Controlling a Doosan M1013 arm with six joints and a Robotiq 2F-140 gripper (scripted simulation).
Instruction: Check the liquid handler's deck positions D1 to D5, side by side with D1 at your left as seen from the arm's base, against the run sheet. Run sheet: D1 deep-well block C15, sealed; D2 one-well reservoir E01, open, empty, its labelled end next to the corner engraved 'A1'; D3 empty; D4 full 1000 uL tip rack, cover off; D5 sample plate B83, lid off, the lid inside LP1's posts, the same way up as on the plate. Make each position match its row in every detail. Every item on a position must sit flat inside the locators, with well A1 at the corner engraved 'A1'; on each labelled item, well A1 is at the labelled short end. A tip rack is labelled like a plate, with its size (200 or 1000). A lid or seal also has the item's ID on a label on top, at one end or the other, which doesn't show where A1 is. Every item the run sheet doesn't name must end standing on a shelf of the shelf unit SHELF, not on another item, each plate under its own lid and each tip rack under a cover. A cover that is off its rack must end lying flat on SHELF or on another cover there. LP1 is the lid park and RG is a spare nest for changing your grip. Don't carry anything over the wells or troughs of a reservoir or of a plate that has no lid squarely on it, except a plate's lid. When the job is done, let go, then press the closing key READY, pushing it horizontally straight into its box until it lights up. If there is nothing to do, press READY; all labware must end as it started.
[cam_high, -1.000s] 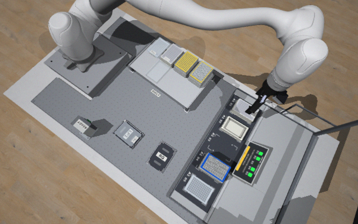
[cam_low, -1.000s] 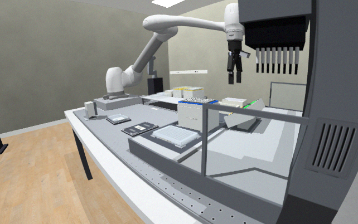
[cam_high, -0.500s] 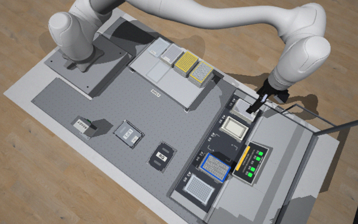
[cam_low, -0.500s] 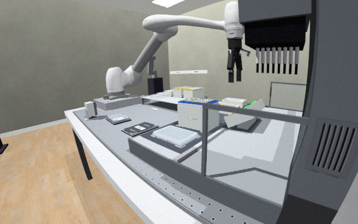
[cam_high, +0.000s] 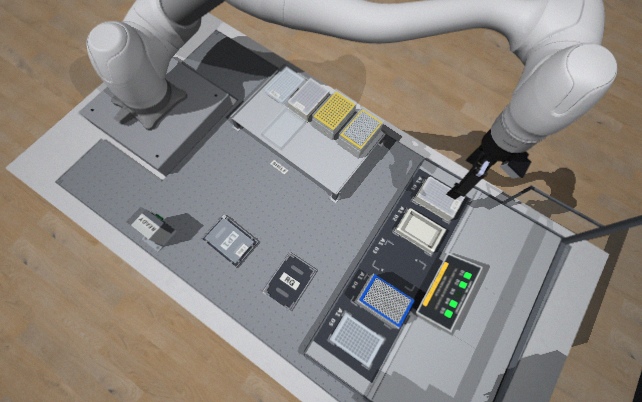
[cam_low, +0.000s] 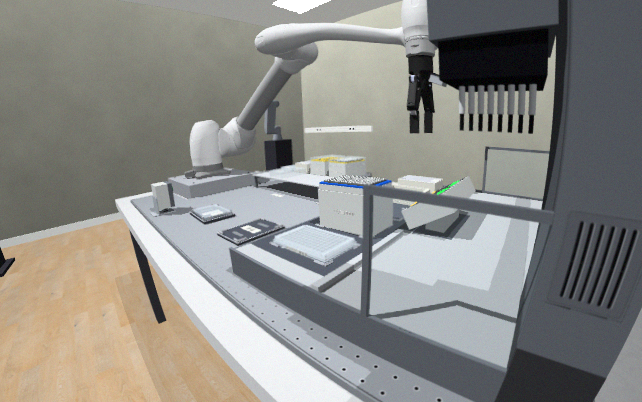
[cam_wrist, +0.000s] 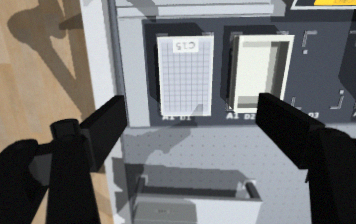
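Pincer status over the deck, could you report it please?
Pincer open, empty, high above D1. Sealed C15 block seated, label away from the A1 mark. Open reservoir alongside.

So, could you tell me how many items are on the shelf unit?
5: four in a back row, one flat piece in front; lower shelves may hide more.
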